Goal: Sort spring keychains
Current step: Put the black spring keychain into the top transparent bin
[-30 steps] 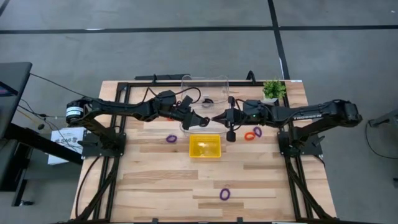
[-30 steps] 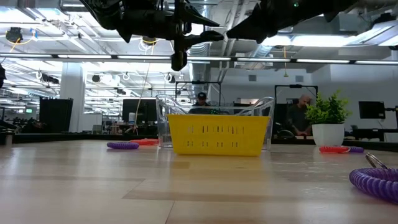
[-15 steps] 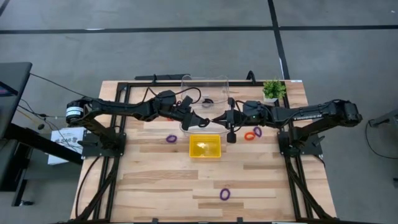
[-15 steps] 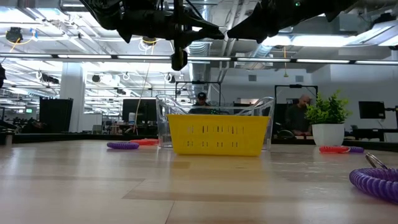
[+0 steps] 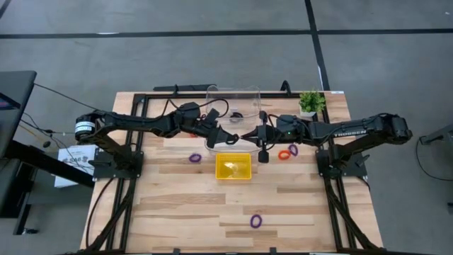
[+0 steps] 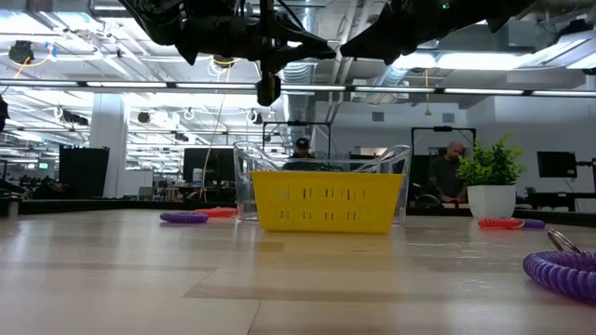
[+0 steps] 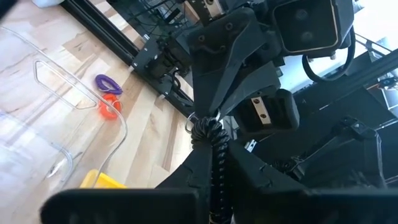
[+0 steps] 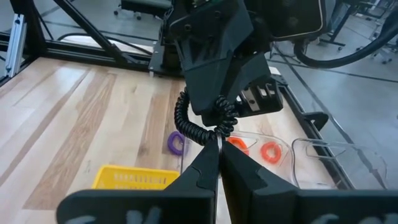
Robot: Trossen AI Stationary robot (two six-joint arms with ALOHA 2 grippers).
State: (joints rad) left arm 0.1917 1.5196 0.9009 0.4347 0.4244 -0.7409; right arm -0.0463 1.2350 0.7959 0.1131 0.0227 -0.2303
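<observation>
My two grippers meet in mid-air above the gap between the yellow tray and the clear bin. My left gripper and my right gripper are both shut on one black spring keychain, which also shows in the left wrist view. On the table lie a purple keychain left of the tray, an orange one and a purple one to its right, and a purple one near the front. My left gripper pinches the black coil between its two fingers, which lie along it, coming level from the table's left. The keychain is lifted clear of the table. My right gripper pinches the keychain's small metal ring end between its fingertips, coming level from the table's right. The coil curves away from the fingers in a loop, clear of the table.
A small potted plant stands at the far right corner. Two orange keychains lie by the clear bin's left side, under my left arm. People sit in the room behind the table.
</observation>
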